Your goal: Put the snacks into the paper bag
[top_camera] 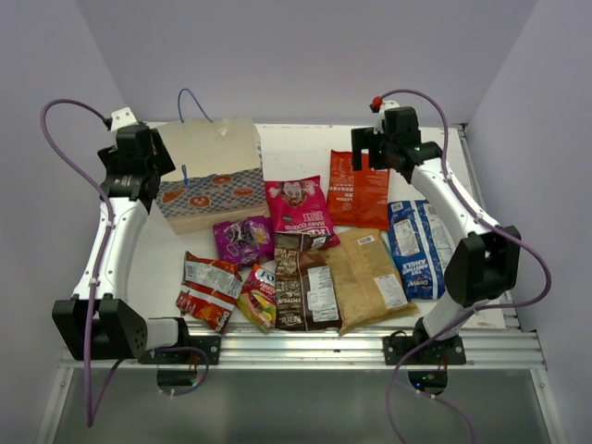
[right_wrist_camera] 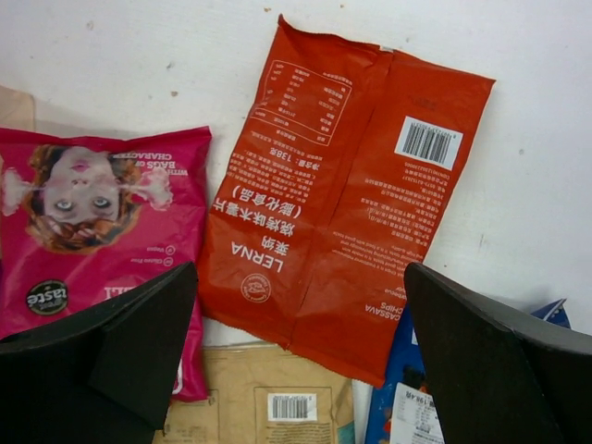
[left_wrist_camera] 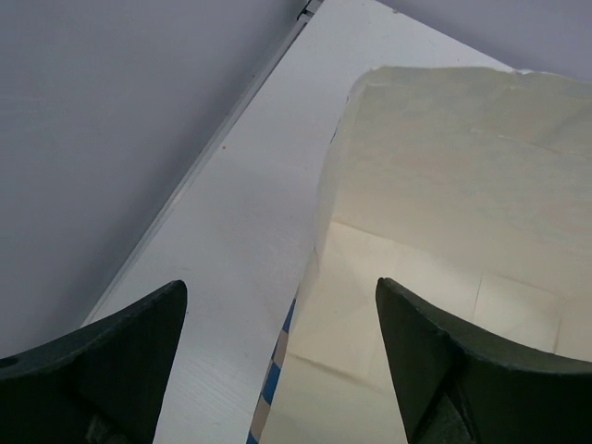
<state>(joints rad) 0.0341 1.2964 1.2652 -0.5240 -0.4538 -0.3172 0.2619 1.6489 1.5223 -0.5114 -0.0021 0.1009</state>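
The paper bag stands at the back left, tan with a blue-white checkered band; its pale wall fills the right half of the left wrist view. My left gripper hangs open over the bag's left edge, holding nothing. The snacks lie spread on the table: red, pink, purple, brown, tan, blue-white, silver-red chips and yellow-red candy. My right gripper is open above the red packet, beside the pink one.
The white table is boxed in by pale walls at the back and sides. A metal rail runs along the near edge between the arm bases. Purple cables loop off both arms. The bag's blue cord handle sticks up behind it.
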